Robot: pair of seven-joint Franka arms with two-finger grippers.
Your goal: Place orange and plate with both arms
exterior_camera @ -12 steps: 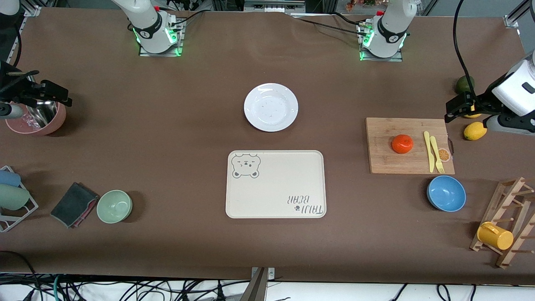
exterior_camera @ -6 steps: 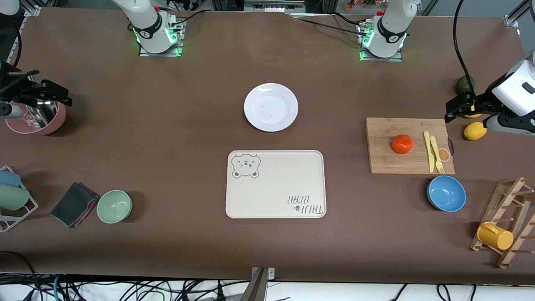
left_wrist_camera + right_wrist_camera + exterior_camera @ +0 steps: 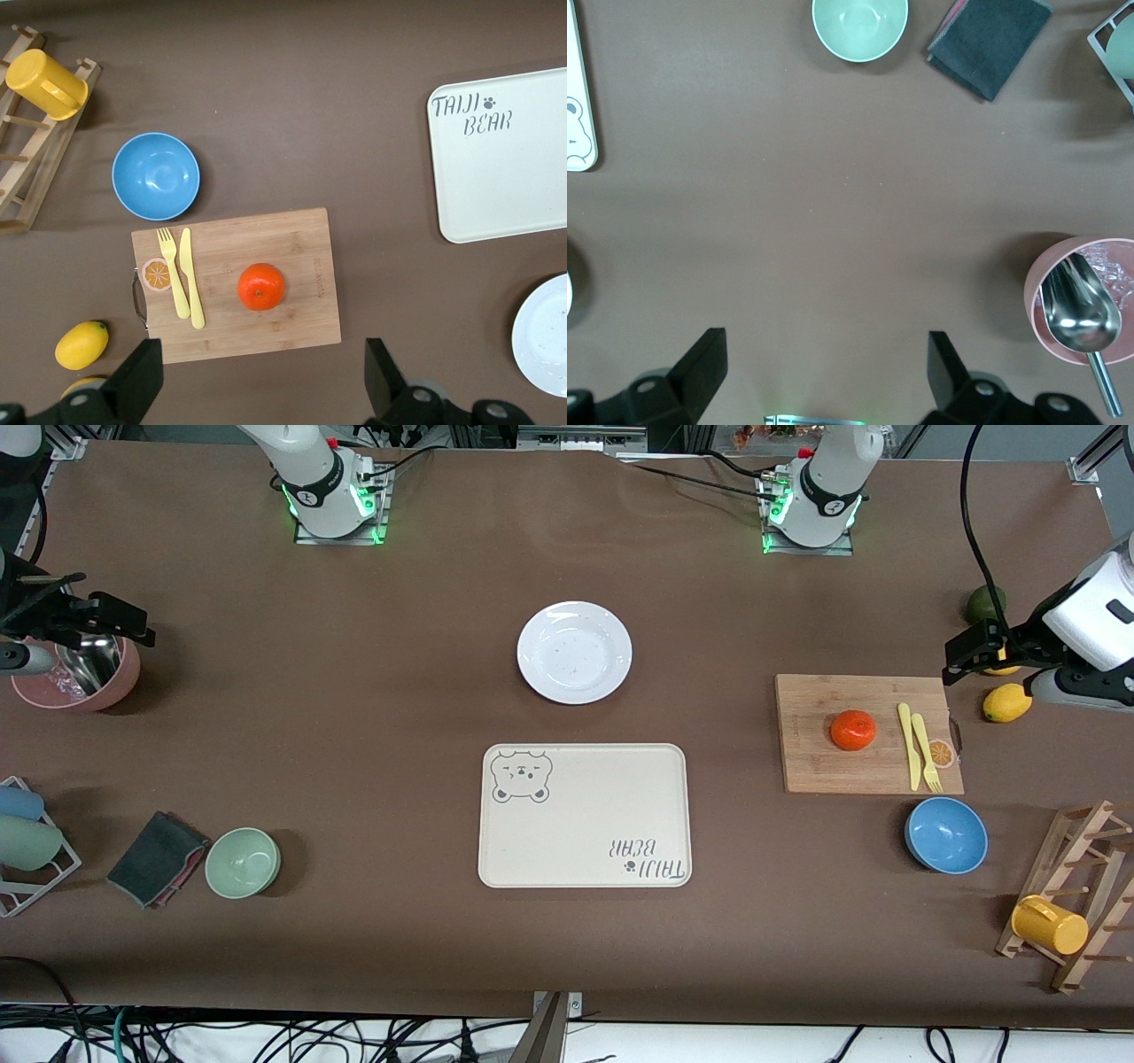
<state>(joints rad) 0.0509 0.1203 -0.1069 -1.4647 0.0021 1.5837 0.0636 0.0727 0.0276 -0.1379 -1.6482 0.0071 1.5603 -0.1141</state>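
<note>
Front view: the orange (image 3: pixel 853 730) sits on the cutting board (image 3: pixel 815 766) at about eight o'clock from the wide-open, empty left hand (image 3: pixel 961 657), the nearer one; the plate (image 3: pixel 574 652) lies mid-desk. Left wrist view: the orange lies just ahead between the spread fingers (image 3: pixel 133 382). Right wrist view: the right hand (image 3: pixel 824 367), wide open and empty, hangs over bare desk (image 3: pixel 833 221) beside the pink bowl (image 3: pixel 1041 297).

High front camera faces both bases, taking in the whole surface (image 3: pixel 354 691). Left wrist camera looks straight down from well up on the cutting board (image 3: pixel 292 266) (tray corner (image 3: pixel 496 159) too); right wrist camera looks down over the pink bowl (image 3: pixel 1085 301). Both wrist views overlap the front view.
</note>
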